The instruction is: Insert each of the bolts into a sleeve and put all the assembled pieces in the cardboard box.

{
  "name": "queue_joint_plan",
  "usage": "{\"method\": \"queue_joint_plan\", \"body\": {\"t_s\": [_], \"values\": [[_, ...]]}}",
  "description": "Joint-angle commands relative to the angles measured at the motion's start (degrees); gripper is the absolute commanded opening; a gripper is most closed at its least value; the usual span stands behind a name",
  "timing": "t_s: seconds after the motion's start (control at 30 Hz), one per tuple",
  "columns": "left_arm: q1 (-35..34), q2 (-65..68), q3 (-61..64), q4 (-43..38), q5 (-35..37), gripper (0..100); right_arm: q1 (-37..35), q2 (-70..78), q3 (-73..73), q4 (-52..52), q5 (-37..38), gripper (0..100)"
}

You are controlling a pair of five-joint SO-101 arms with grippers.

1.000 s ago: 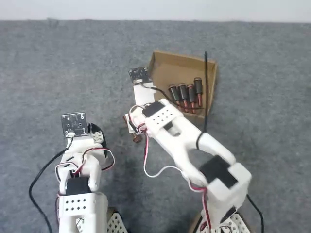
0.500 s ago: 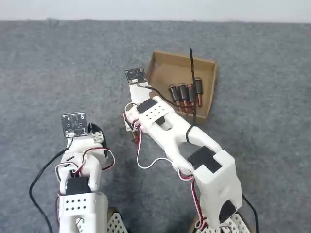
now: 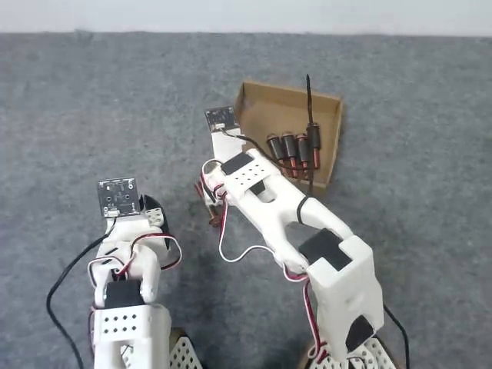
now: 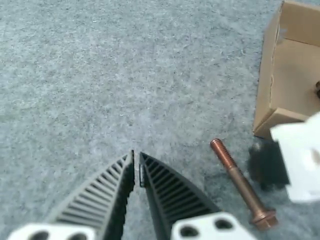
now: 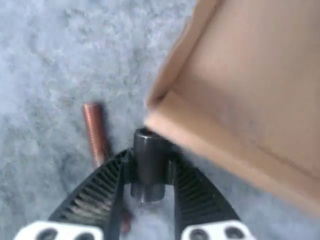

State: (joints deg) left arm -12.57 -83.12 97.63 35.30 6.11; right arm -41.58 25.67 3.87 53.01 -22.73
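We are watching the right pincer (image 5: 148, 156), clamped on the black cylindrical metal sleeve (image 5: 149, 167), resettling beside the copper-coloured threaded bolt (image 5: 95, 132). It has just closed on the sleeve to pick it up. The left pincer (image 4: 137, 154) is resting together.

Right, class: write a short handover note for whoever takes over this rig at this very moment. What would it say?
The left tool is shut and empty, over the grey mat, with the loose bolt off to its side.
The right tool is shut on a black sleeve, just outside a corner of the box.
The bolt lies flat on the mat beside the right tool.
Done: four assembled pieces lie side by side in the box.
Left: join this bolt and sleeve, then box the piece.
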Motion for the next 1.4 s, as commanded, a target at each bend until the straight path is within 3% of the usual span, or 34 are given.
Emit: {"method": "queue_joint_plan", "body": {"t_s": [0.0,0.1,0.33,0.6,0.87,1.03,1.23,1.37], "values": [[-0.4,-1.2,-0.7,-1.8,-0.5,1,0.5,-7.4,-1.8,8.0,-0.3,0.9],[-0.4,-1.2,-0.7,-1.8,-0.5,1,1.5,-11.6,-1.7,16.0,0.1,0.9],[-0.5,-1.2,-0.7,-1.8,-0.5,1,9.5,-18.3,1.3,26.4,10.9,0.8],[-0.5,-1.1,-0.7,-1.8,-0.5,1,19.0,-29.7,18.6,19.8,11.2,0.7],[-0.5,-1.1,-0.7,-1.7,-0.5,1,31.3,-43.7,39.2,6.6,11.3,0.7],[-0.5,-1.1,-0.7,-1.7,-0.5,1,37.4,-49.7,46.3,5.7,11.4,0.7],[-0.4,-1.1,-0.7,-1.7,-0.5,1,46.9,-53.4,53.7,0.7,19.4,0.7],[-0.3,-1.1,-0.7,-1.6,-0.5,1,48.2,-53.8,55.0,-2.0,20.0,0.7]]}}
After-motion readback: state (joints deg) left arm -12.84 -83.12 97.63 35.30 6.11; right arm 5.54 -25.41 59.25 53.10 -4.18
